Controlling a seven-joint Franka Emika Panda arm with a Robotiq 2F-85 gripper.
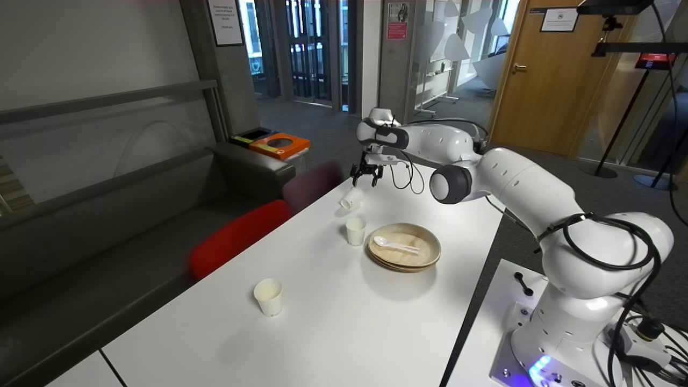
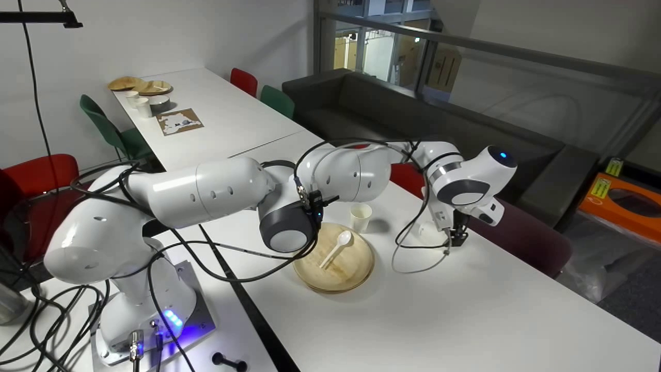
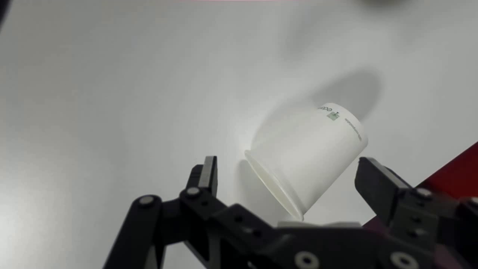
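A clean grip wants the wide-spread black two-finger gripper [image 3: 287, 163] turned square across the white tapered paper cup [image 3: 312, 153], lying sideways on the white tabletop [image 3: 130, 93], then light pressure, though clearance is hard to judge.

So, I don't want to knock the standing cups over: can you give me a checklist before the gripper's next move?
1. Gripper open: ok; fingers apart, nothing held.
2. Nearest cup standing: not ok; it lies on its side.
3. That cup between the fingers in the wrist view: ok.
4. Finger height relative to that cup: cannot tell.
5. Upright cup beside the stacked plates standing, clear of the gripper: ok.
6. Lone cup upright, away from the gripper, in an exterior view: ok.
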